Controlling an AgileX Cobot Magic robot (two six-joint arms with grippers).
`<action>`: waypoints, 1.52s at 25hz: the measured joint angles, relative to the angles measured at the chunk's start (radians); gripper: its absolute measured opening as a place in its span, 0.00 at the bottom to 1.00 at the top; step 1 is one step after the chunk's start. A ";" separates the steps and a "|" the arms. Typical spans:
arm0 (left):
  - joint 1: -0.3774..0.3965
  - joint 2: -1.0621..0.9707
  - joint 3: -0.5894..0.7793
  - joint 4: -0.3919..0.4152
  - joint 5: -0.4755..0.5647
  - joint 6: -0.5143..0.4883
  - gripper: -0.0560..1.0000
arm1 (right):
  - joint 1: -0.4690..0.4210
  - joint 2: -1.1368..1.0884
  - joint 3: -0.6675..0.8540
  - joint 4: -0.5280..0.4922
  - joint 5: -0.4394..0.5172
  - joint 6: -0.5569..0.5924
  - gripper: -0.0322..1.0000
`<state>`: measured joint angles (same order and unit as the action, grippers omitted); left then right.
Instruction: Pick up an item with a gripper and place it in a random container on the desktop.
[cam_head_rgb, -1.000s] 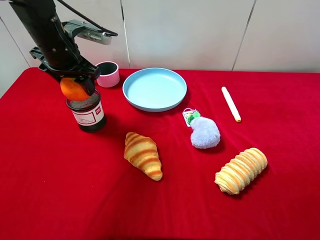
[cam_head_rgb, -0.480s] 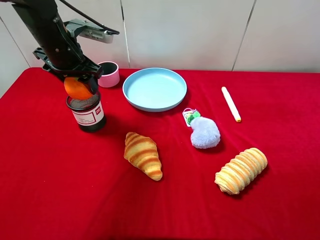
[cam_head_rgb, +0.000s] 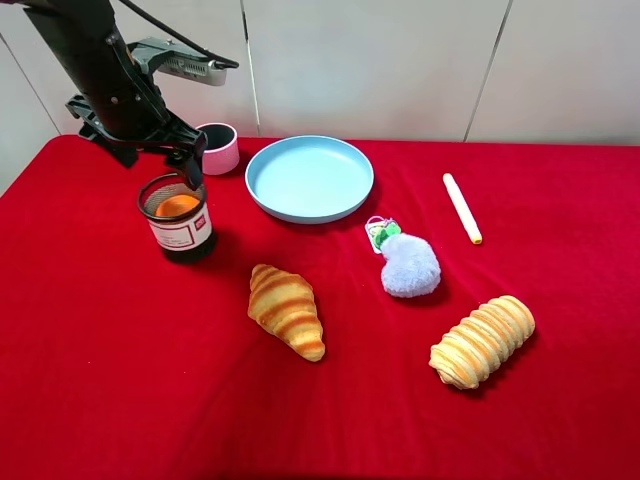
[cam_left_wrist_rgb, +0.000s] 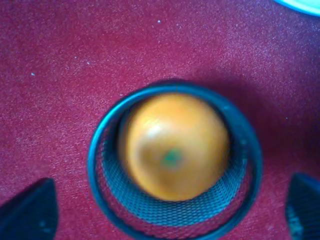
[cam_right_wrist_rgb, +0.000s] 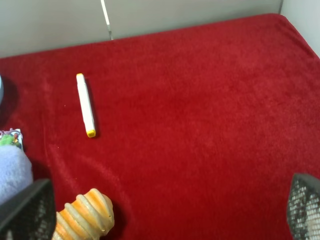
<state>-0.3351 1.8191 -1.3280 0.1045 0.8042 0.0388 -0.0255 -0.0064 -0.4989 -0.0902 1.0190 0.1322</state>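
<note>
Resting in the mesh cup (cam_head_rgb: 183, 235), the orange (cam_head_rgb: 177, 205) has dropped from the left gripper (cam_head_rgb: 160, 163), jaws apart.

Left arm (cam_head_rgb: 95, 60): thick, matt black, with a thin black cable (cam_head_rgb: 162, 31) arching above the dark claw (cam_head_rgb: 163, 162) and a grey-silver box (cam_head_rgb: 185, 62) mounted just above it.

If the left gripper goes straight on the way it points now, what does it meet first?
Probably the orange in the black mesh cup, centred under the left gripper; depth is unclear.
</note>
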 joint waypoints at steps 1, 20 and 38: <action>0.000 0.000 0.000 0.000 0.000 0.000 0.96 | 0.000 0.000 0.000 0.000 0.000 0.000 0.70; 0.000 -0.013 -0.001 -0.021 0.017 -0.001 0.99 | 0.000 0.000 0.000 0.000 0.000 0.000 0.70; 0.000 -0.251 -0.003 -0.025 0.257 -0.001 0.99 | 0.000 0.000 0.000 0.000 0.000 0.000 0.70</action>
<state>-0.3351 1.5686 -1.3309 0.0792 1.0616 0.0379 -0.0255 -0.0064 -0.4989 -0.0902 1.0190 0.1322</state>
